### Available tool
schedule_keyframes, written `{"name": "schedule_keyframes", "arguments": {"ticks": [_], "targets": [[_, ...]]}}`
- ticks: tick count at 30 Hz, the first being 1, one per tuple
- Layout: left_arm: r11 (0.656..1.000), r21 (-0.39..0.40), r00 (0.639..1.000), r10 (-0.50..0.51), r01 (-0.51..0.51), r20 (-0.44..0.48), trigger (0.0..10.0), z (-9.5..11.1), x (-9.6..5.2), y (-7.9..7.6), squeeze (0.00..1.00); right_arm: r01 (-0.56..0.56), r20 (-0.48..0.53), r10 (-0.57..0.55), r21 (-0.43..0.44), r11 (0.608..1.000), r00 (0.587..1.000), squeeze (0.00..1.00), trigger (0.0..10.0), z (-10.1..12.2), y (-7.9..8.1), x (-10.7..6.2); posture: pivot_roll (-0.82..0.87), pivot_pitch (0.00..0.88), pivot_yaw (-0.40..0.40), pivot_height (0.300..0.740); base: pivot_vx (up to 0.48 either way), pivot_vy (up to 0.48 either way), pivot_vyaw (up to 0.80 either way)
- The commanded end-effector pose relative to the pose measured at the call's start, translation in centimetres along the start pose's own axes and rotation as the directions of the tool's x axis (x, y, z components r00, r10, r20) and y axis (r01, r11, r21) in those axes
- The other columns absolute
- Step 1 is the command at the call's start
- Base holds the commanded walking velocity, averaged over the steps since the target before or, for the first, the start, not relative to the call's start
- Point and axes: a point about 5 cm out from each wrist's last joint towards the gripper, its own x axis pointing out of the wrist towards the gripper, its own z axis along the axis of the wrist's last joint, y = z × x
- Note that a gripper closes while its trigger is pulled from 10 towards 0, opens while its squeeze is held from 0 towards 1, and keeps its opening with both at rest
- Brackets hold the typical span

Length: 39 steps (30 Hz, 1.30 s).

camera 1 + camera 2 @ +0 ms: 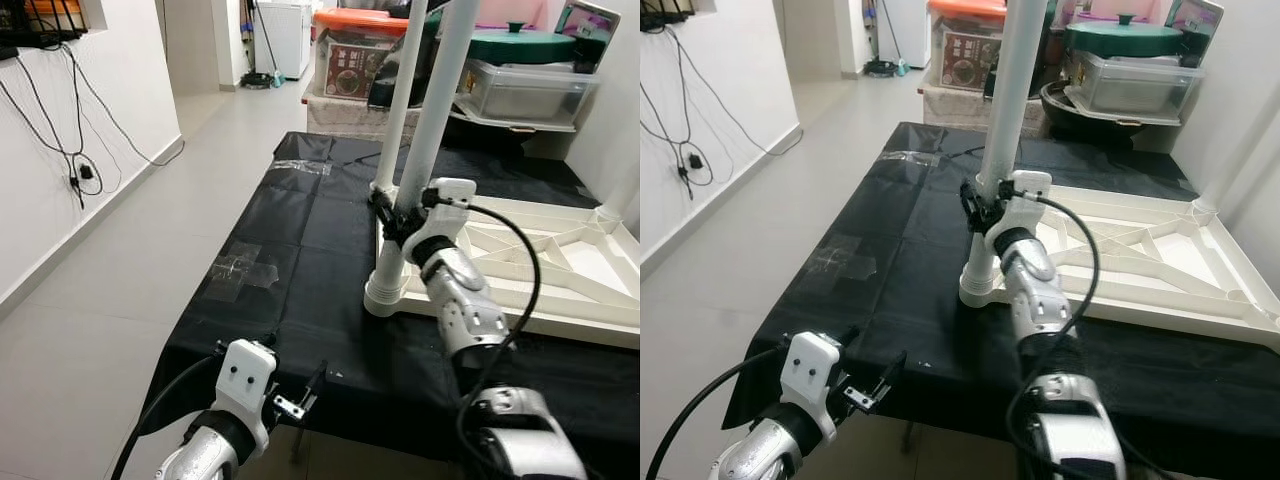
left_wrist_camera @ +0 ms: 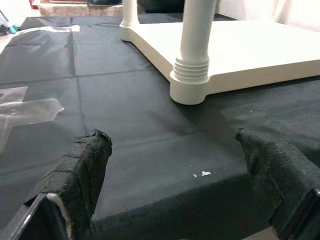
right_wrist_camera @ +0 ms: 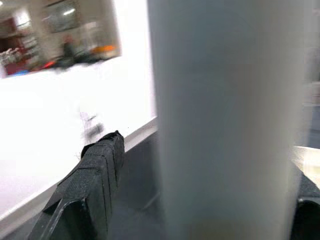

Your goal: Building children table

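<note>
We see the white table top (image 1: 560,270) lying upside down on the black cloth (image 1: 300,240) that covers the work surface, ribbed underside facing up. A white table leg (image 1: 432,130) stands upright in the near corner socket (image 1: 385,293) of the top, and a second leg (image 1: 402,95) stands just behind it at the far corner.

Our right gripper (image 1: 392,218) is at the near leg, partway up it, well above the socket, black fingers on either side of the tube. In the right wrist view the leg (image 3: 225,120) sits between the fingers (image 3: 92,175), very close and blurred; we can't tell if the pads actually press it.

Our left gripper (image 1: 875,385) hovers low at the near edge of the cloth, well apart from the leg. In the left wrist view its fingers (image 2: 80,175) are spread wide with nothing between them, pointing toward the socketed leg (image 2: 196,47).

Clear tape (image 1: 245,268) is stuck on the cloth to the left. Storage boxes (image 1: 360,50) and a lidded tub (image 1: 520,85) sit behind the table.
</note>
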Motion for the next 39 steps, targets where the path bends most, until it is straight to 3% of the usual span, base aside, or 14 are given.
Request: {"name": "schedule_keyframes", "arguments": {"ticks": [1, 2, 6, 9, 12, 19, 22, 23, 24, 32, 33, 39], "targets": [[1.0, 0.008, 1.0, -0.003, 0.003, -0.008, 10.0, -0.2, 0.0, 0.0, 0.0, -0.104, -0.027, 0.104, -0.001, 0.995, 0.994, 0.0, 10.0, 0.1, 0.3, 0.3, 0.17, 0.016, -0.052, 0.74, 0.0, 0.0, 0.0], [1.0, 0.008, 1.0, -0.003, 0.003, -0.008, 10.0, -0.2, 0.0, 0.0, 0.0, -0.104, -0.027, 0.104, -0.001, 0.995, 0.994, 0.0, 10.0, 0.1, 0.3, 0.3, 0.17, 0.016, -0.052, 0.74, 0.0, 0.0, 0.0], [1.0, 0.01, 1.0, -0.003, 0.003, -0.006, 10.0, -0.1, 0.0, -0.1, 0.0, -0.325, -0.149, 0.326, 0.032, 0.945, 0.933, 0.0, 10.0, -0.6, 0.6, 0.7, 0.18, 0.023, -0.06, 0.74, 0.0, 0.0, 0.0], [1.0, 0.01, 1.0, -0.003, 0.003, -0.005, 10.0, -0.1, 0.0, -0.1, 0.0, -0.363, -0.168, 0.366, 0.048, 0.93, 0.915, 0.0, 10.0, -0.7, 0.6, 0.8, 0.19, 0.024, -0.062, 0.74, 0.0, 0.0, 0.0], [1.0, 0.007, 1.0, -0.004, 0.004, -0.002, 10.0, 0.1, -0.2, -0.5, 0.0, -0.415, -0.182, 0.435, 0.138, 0.899, 0.882, 0.0, 10.0, -0.5, 0.7, 1.2, 0.2, 0.034, -0.073, 0.74, 0.0, 0.0, 0.0], [1.0, 0.001, 1.0, -0.004, 0.004, -0.002, 10.0, 0.4, -0.6, -0.8, 0.0, -0.457, -0.191, 0.488, 0.186, 0.87, 0.852, 0.0, 10.0, -0.4, 1.3, 1.7, 0.23, 0.063, -0.085, 0.74, 0.0, 0.0, 0.0], [1.0, -0.003, 1.0, 0.0, 0.0, -0.003, 10.0, 0.5, -0.8, -1.0, 0.0, -0.527, -0.181, 0.567, 0.227, 0.819, 0.803, 0.0, 10.0, -0.6, 2.6, 2.0, 0.24, 0.071, -0.091, 0.74, 0.0, 0.0, 0.0], [1.0, -0.003, 1.0, 0.0, 0.0, -0.003, 10.0, 0.5, -0.8, -1.0, 0.0, -0.527, -0.181, 0.567, 0.227, 0.819, 0.803, 0.0, 10.0, -0.6, 2.6, 2.0, 0.24, 0.071, -0.091, 0.74, 0.0, 0.0, 0.0], [1.0, -0.005, 1.0, 0.001, -0.001, -0.003, 10.0, 0.6, -0.9, -1.1, 0.0, -0.576, -0.171, 0.62, 0.246, 0.779, 0.766, 0.0, 10.0, -0.6, 3.1, 2.0, 0.24, 0.072, -0.095, 0.74, 0.0, 0.0, 0.0], [1.0, -0.005, 1.0, 0.001, -0.001, -0.005, 10.0, 0.6, -1.0, -1.3, 0.0, -0.662, -0.159, 0.708, 0.261, 0.703, 0.689, 0.0, 10.0, -0.8, 4.1, 1.9, 0.25, 0.07, -0.098, 0.74, 0.0, 0.0, 0.0], [1.0, -0.005, 1.0, 0.002, -0.002, -0.005, 10.0, 0.6, -1.0, -1.3, 0.0, -0.658, -0.158, 0.701, 0.25, 0.71, 0.696, 0.0, 0.0, -0.9, 4.2, 2.0, 0.25, 0.07, -0.098, 0.74, 0.0, 0.0, 0.0], [1.0, -0.003, 1.0, 0.005, -0.005, -0.007, 10.0, 0.4, -1.0, -1.3, 0.0, -0.635, -0.121, 0.657, 0.178, 0.752, 0.744, 0.0, 0.0, -1.1, 3.6, 1.7, 0.24, 0.052, -0.097, 0.74, 0.0, 0.0, 0.0]]}}
